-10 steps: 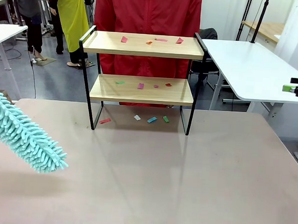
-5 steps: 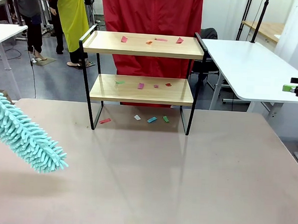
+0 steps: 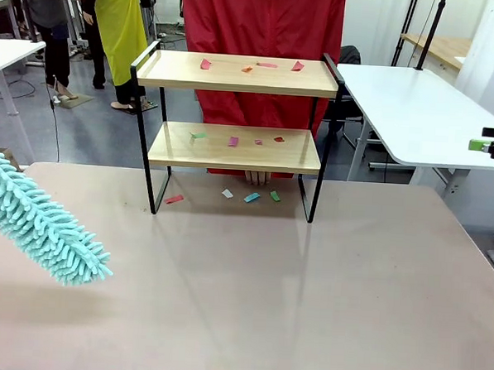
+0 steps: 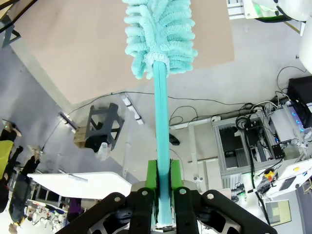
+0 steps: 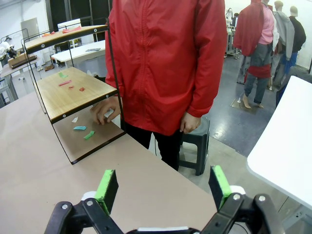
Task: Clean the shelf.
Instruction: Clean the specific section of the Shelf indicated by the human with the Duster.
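The shelf (image 3: 236, 75), its boards running left to right and strewn with scraps (image 3: 206, 64), is faced by a teal duster (image 3: 46, 228) held nearer and left of it, its handle clamped in the left gripper (image 4: 163, 178). The right gripper (image 5: 163, 187) is spread wide and empty, off the shelf's right.

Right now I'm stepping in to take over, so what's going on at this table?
The left gripper is shut on the handle of a fluffy turquoise duster, its head over the left of the beige table, apart from the two-tier wooden shelf in a black frame. Small coloured scraps lie on both boards and the table beneath. A person in a red jacket stands behind, one hand on the table under the shelf. The right gripper is open and empty.
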`<state>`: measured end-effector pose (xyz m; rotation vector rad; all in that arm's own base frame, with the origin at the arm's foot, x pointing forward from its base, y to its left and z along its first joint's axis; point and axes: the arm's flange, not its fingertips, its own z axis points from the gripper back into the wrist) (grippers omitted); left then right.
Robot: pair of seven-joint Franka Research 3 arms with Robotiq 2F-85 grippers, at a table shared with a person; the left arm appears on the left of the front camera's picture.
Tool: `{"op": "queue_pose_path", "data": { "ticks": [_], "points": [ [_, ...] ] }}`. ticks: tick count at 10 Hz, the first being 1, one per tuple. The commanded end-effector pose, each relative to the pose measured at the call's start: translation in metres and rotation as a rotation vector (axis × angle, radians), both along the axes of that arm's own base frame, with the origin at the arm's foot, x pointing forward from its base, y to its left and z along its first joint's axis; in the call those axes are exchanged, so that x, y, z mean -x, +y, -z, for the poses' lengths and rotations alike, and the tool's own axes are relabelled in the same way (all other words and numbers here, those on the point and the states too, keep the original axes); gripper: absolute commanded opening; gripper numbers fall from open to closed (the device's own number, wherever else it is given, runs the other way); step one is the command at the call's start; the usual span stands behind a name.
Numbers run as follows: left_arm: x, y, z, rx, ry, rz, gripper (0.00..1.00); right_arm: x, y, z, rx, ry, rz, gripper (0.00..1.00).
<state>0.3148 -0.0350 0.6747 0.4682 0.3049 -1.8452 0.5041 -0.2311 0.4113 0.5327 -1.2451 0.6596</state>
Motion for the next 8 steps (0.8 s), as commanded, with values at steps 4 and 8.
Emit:
{"op": "queue_pose_path", "data": {
  "ticks": [4, 8],
  "points": [
    [0.001, 0.002, -0.0024, -0.014, -0.007, 0.012, 0.13, -0.0008, 0.0045, -0.0039, -0.001, 0.014, 0.017, 1.0],
    [0.001, 0.002, -0.0024, -0.014, -0.007, 0.012, 0.13, -0.0008, 0.0045, -0.0039, -0.001, 0.014, 0.017, 1.0]
  ]
}}
